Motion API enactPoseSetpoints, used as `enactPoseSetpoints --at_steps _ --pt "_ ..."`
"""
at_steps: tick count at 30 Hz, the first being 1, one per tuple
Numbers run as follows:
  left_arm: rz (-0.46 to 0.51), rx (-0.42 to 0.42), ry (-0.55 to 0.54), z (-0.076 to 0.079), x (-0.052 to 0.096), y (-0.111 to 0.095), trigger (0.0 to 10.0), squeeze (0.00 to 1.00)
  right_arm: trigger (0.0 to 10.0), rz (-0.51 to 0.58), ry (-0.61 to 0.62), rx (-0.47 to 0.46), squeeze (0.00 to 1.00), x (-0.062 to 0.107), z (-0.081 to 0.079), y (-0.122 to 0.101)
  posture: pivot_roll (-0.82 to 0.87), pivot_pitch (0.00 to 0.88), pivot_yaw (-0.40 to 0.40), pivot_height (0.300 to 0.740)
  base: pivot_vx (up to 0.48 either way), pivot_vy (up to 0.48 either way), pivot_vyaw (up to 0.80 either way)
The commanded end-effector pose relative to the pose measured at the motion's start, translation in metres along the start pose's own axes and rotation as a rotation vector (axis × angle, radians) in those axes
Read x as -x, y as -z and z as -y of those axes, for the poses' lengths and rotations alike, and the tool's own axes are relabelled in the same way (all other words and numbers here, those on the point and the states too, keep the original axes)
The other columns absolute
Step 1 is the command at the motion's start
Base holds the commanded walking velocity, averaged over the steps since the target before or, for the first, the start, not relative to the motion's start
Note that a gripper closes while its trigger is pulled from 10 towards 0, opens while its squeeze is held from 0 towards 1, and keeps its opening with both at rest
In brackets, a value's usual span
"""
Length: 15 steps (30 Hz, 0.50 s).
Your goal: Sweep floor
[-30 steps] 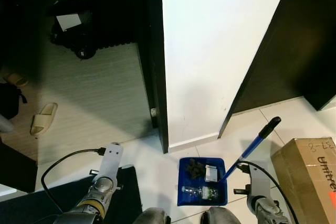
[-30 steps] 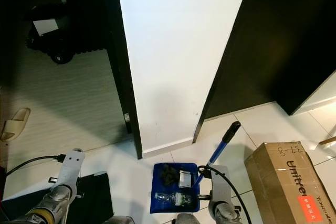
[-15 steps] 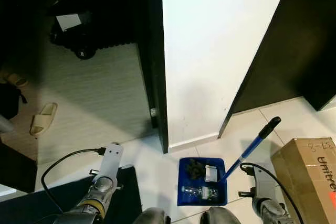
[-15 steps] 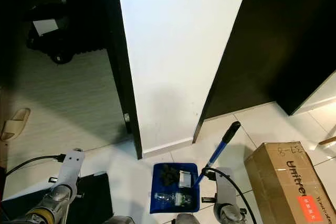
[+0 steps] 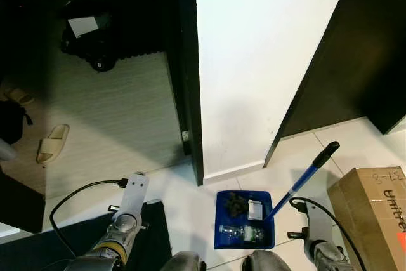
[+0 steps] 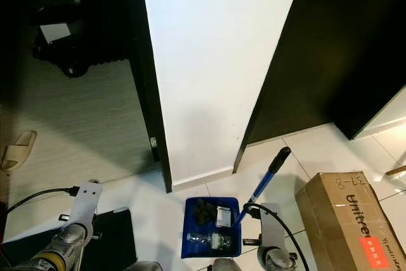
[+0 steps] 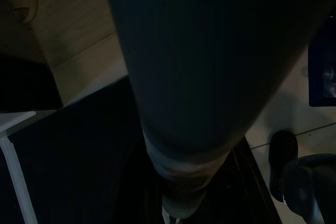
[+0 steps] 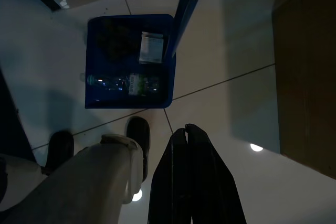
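a dim scene looking down at a pale tiled floor where a white wall ends between two dark doorways. much is hard to read: the upper left of the frame is deep shadow with a black object whose shape cannot be made out, and the left wrist view is nearly black, blocked by a broad dark limb, so whether the left gripper is open or closed cannot be told. the left arm is cut off at the lower left edge, a black cable looping from it. a blue dustpan sits flat on the tiles at the lower centre of the frame, just below the wall's corner. inside it lie a clear plastic bottle, a dark crumpled clump and a small white packet. its long blue handle slants from the pan's right rim up toward the right of the frame, ending in a black grip. the right gripper hangs above the tiles, near the pan but apart from it, its two black fingers pressed together and holding nothing. a cardboard box is cut off at the lower right edge. a beige slipper lies on the wood-grain floor at the left.
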<state>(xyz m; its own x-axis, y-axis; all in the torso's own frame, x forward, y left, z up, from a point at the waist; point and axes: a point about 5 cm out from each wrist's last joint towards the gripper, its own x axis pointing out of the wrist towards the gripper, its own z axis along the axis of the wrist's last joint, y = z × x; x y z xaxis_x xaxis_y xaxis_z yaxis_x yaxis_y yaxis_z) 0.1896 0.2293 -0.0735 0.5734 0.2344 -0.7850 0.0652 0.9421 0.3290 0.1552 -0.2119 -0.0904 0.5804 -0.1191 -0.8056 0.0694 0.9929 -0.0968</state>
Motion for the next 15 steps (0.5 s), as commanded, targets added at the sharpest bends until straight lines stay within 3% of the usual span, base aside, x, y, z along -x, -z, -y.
enactPoseSetpoints --at_steps 1,6,7,8,12,13,14,15 --pt "-0.02 -0.027 -0.011 -0.0024 0.0003 0.0039 10.0 0.0 10.0 -0.012 0.001 0.006 0.0 -0.0006 -0.0025 -0.0003 0.07 0.0 -0.012 0.74 0.0 0.0 0.0" --pt "-0.021 -0.026 -0.011 -0.0024 0.0004 0.0048 10.0 0.0 10.0 0.003 -0.019 -0.049 0.0 -0.001 -0.0047 -0.0024 0.07 0.0 -0.013 0.74 0.0 0.0 0.0" --pt "-0.022 -0.026 -0.011 -0.0025 0.0004 0.0048 10.0 0.0 10.0 0.009 -0.021 -0.06 0.56 -0.0011 -0.0043 -0.0035 0.07 0.0 -0.013 0.74 0.0 0.0 0.0" --pt "-0.022 -0.026 -0.011 -0.0025 0.0004 0.0049 10.0 0.0 10.0 0.012 -0.02 -0.062 0.61 -0.0012 -0.0036 -0.0041 0.07 0.0 -0.014 0.74 0.0 0.0 0.0" --pt "-0.023 -0.025 -0.01 -0.0022 0.0005 0.0054 10.0 0.0 10.0 0.013 -0.013 -0.059 0.6 -0.0011 -0.0019 -0.0041 0.07 0.0 -0.013 0.74 0.0 0.0 0.0" --pt "-0.024 -0.024 -0.01 -0.0018 0.0006 0.006 10.0 0.0 10.0 0.009 -0.002 -0.046 0.56 -0.0009 0.0 -0.0034 0.07 0.0 -0.006 0.74 0.0 0.0 0.0" --pt "-0.025 -0.027 -0.007 -0.0016 0.0007 0.0063 10.0 0.0 10.0 0.005 0.011 -0.033 0.45 -0.0007 0.0017 -0.0029 0.06 0.0 0.005 0.74 0.0 0.0 0.0" --pt "-0.025 -0.035 -0.003 -0.0015 0.0007 0.0064 10.0 0.0 10.0 0.004 0.017 -0.026 0.04 -0.0006 0.0027 -0.0027 0.04 0.0 0.017 0.74 0.0 0.0 0.0"
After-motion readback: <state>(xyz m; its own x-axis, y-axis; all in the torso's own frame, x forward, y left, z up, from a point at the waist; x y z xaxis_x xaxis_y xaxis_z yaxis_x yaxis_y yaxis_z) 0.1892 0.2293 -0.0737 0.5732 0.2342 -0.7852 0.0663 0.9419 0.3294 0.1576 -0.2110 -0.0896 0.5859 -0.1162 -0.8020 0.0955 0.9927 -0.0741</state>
